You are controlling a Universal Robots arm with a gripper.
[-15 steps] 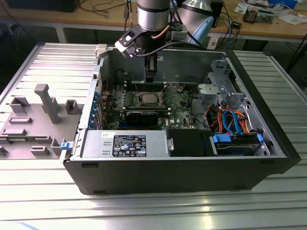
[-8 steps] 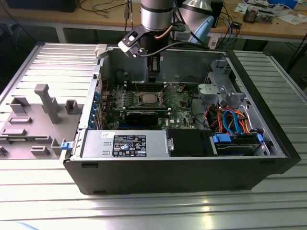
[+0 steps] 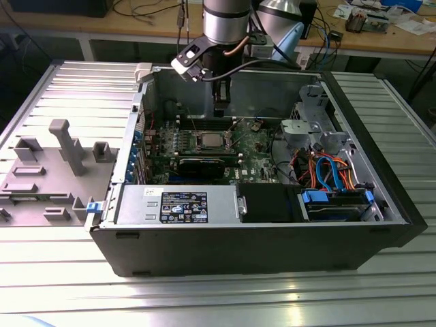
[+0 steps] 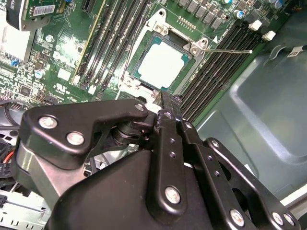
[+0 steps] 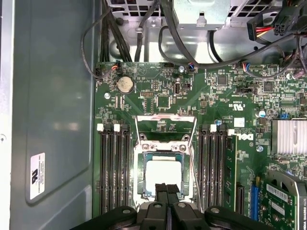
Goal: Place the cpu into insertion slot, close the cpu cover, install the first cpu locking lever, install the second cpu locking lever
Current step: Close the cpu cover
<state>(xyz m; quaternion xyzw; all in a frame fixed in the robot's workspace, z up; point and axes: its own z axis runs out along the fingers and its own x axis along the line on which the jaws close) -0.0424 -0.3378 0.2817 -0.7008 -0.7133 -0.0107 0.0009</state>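
The cpu (image 5: 163,175) lies flat in the insertion slot (image 5: 142,177) on the green motherboard (image 5: 211,103), its silvery top showing; it also shows in the second wrist view as the cpu (image 4: 161,64) and in the exterior view as the cpu (image 3: 208,142). The cpu cover (image 5: 166,117) is swung back off the socket, and board shows through its window. A thin locking lever (image 5: 194,163) runs beside the socket, and another lever (image 4: 230,51) sticks out over the memory slots. My gripper (image 5: 168,186) hangs just above the chip's near edge, shut with nothing held, and it shows from outside as the gripper (image 3: 221,107).
Memory slots (image 5: 114,167) flank the socket on both sides. Cables (image 5: 144,43) hang along the case wall. A power supply (image 3: 177,204) and a drive bay (image 3: 337,204) fill the case front. A grey fixture plate (image 3: 48,170) lies on the table at the exterior view's left.
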